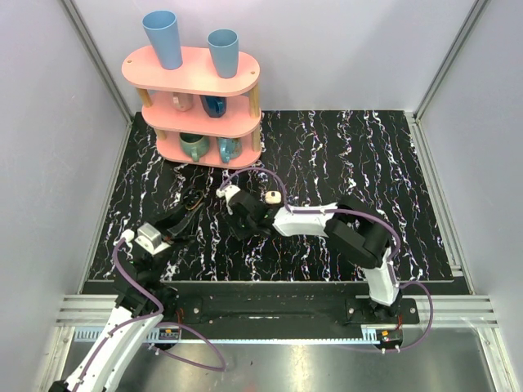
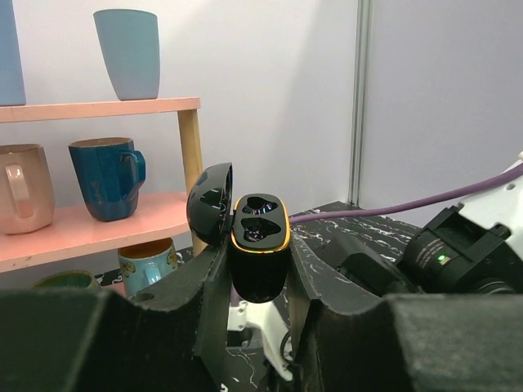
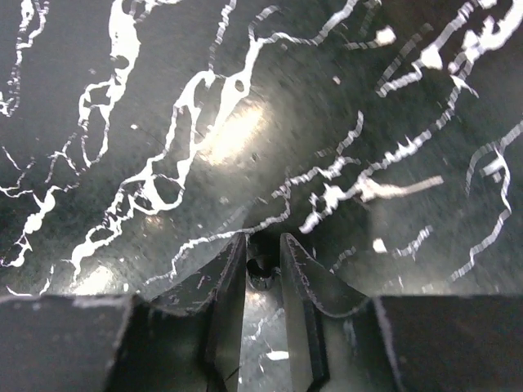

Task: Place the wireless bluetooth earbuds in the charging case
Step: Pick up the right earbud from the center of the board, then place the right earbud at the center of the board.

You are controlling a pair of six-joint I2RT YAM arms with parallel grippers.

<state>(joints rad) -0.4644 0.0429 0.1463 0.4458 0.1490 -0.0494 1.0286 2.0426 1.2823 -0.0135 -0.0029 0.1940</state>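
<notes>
The charging case [image 2: 260, 249] is glossy black with a gold rim, not pale. It stands upright with its lid [image 2: 211, 202] swung open to the left and two dark wells that look empty. My left gripper [image 2: 257, 282] is shut on its lower body, left of the mat's middle [image 1: 193, 204]. My right gripper [image 3: 263, 255] points down at the mat [image 1: 243, 227], just right of the left one. Its jaws have narrowed round a small dark shiny nub [image 3: 261, 268], one of the earbuds. No other earbud shows.
A pink three-tier shelf [image 1: 200, 98] with several cups stands at the back left, right behind the held case. A small cream rounded object [image 1: 269, 197] sits beside the right wrist; I cannot tell whether it belongs to the arm. Purple cables loop over both arms.
</notes>
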